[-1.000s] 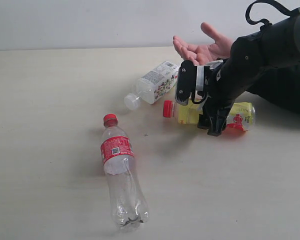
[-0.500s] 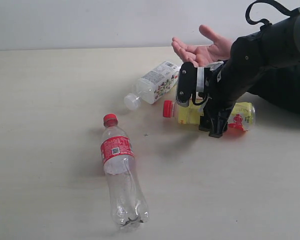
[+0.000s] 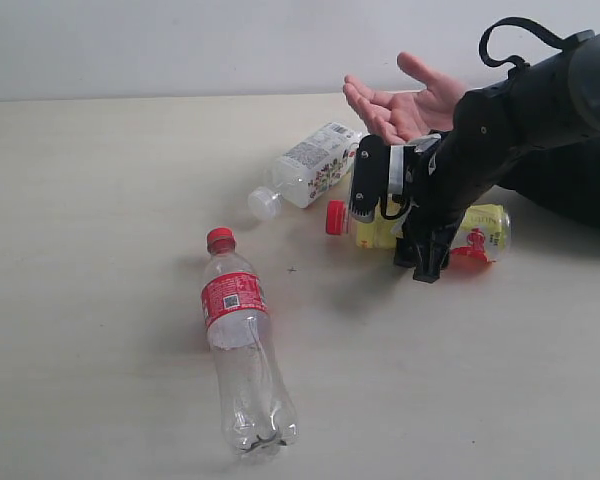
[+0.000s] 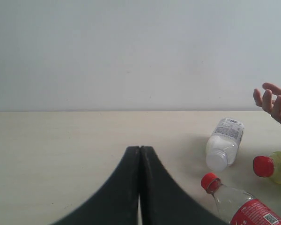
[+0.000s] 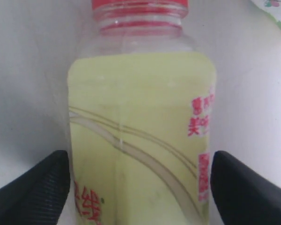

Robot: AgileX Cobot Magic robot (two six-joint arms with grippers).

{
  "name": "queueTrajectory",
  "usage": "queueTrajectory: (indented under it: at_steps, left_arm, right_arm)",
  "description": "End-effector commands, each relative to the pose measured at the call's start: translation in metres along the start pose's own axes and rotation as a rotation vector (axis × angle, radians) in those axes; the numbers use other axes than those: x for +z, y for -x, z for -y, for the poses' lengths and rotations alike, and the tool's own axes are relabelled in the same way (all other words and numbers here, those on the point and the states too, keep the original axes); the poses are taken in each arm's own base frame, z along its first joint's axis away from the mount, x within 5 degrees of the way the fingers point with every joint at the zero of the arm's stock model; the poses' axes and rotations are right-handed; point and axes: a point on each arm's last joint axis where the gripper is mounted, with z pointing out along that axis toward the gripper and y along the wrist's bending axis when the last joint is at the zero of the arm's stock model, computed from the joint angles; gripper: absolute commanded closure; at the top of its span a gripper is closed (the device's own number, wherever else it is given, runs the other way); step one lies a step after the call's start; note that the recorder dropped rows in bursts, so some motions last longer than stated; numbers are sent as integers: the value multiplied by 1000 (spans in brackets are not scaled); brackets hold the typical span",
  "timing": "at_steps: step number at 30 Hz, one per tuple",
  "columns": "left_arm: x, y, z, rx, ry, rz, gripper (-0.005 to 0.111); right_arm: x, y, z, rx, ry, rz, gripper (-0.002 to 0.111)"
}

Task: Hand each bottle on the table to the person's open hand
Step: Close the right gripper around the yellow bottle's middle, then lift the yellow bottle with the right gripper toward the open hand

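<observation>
left tool [image 4: 139, 149]: pressed together | white bottle [image 4: 223, 145], yellow bottle [image 4: 277, 167], clear bottle [image 4: 241, 205]: lying | hand [image 4: 274, 103]: partly visible

Your right gripper [image 3: 420, 250] has sunk a little and edged toward the left of the exterior view over the yellow bottle [image 3: 485, 222]. Its black front finger now reaches closer to the table [image 3: 100, 200], and slightly more of the bottle's yellow body is covered. The dark arm [image 3: 520, 110] behind it has dropped and swung the same way, so the black cable loop [image 3: 505, 35] on top now sits further left. The person's hand [image 3: 400, 108] has shifted very slightly, its thumb tip a touch lower than a second ago.
</observation>
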Motion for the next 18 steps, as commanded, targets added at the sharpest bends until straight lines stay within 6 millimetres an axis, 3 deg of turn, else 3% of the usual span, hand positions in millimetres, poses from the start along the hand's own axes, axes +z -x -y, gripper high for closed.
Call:
queueTrajectory:
  at_steps: [1,5,10,18]
  left_arm:
    - [0,0,0,2,1,6,107]
    - [0,0,0,2,1,6,107]
    - [0,0,0,2,1,6,107]
    - [0,0,0,2,1,6,107]
  right_arm:
    - [-2,2,3,-6,-16,8,48]
    - [-2,1,2,26,0,-2,78]
    - [-9,4,3,25,-11,4,108]
    - [-48,3,3,48,20,-20,108]
